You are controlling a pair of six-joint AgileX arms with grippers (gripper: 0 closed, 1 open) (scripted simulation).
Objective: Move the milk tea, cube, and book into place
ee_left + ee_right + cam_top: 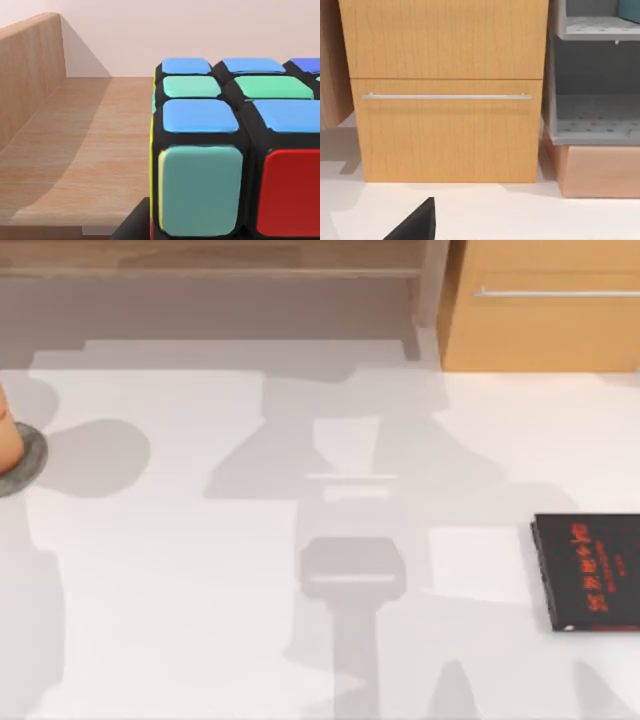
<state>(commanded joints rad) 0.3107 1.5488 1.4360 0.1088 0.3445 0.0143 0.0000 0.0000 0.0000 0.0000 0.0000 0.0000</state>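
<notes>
the cube (235,150) sits right up against the left wrist camera on a wooden shelf board (85,150), blue and green stickers on top, a teal and a red one on the near face. a dark edge shows just beneath it, but whether the left gripper's fingers hold the cube or stand apart i cannot tell. beyond the cube the board runs to a raised wooden side wall (30,75) and a pale back wall.

in front of the right wrist camera lies the white table (520,215), then the black tip of a gripper finger – farther off an orange-wood drawer front (445,135) with a long metal handle (445,96). beside it stands a grey perforated shelf unit (595,125) – a teal thing (630,10) rests on its upper tier. i cannot tell how the right gripper's fingers stand.

from above, the milk tea (6,435) stands on a flat grey disc (30,455) at the table's left edge; the black book with red lettering (590,570) lies at the right edge.
</notes>
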